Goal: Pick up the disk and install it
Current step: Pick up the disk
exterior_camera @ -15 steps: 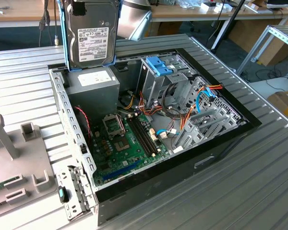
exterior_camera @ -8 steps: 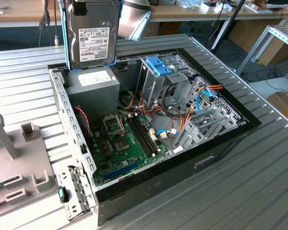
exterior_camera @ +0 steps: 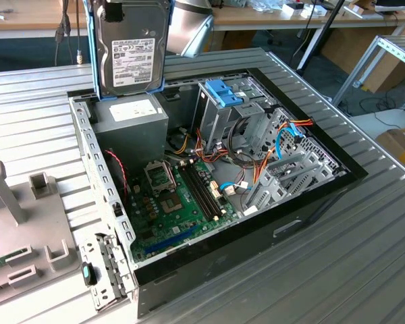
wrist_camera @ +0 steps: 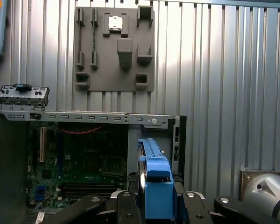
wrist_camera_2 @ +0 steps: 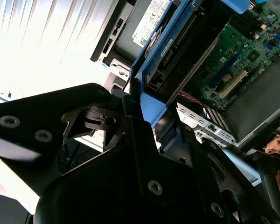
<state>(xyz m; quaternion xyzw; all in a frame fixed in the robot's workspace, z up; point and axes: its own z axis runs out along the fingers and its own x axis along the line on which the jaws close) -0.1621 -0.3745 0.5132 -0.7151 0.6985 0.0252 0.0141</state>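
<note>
The jaws are clamped on the disk (exterior_camera: 131, 50), which hangs upright above the open computer case (exterior_camera: 223, 263) on the table (exterior_camera: 364, 270). Directly beneath it sits the grey power supply (exterior_camera: 131, 116). The drive cage (exterior_camera: 212, 118), topped by 1 blue clip (exterior_camera: 224, 91), stands nearby among loose cables (exterior_camera: 256, 165).

This is a robotics lab or an electronics workshop. An open computer case (exterior_camera: 209, 260) lies on a ribbed metal table (exterior_camera: 364, 256), its motherboard (exterior_camera: 175, 199) uncovered. Beside the case stands a grey fixture plate (exterior_camera: 13, 229) with holders. Behind the case there are wooden workbenches (exterior_camera: 277, 17), and beyond it loose cables (exterior_camera: 374, 104) lie on the floor.
</note>
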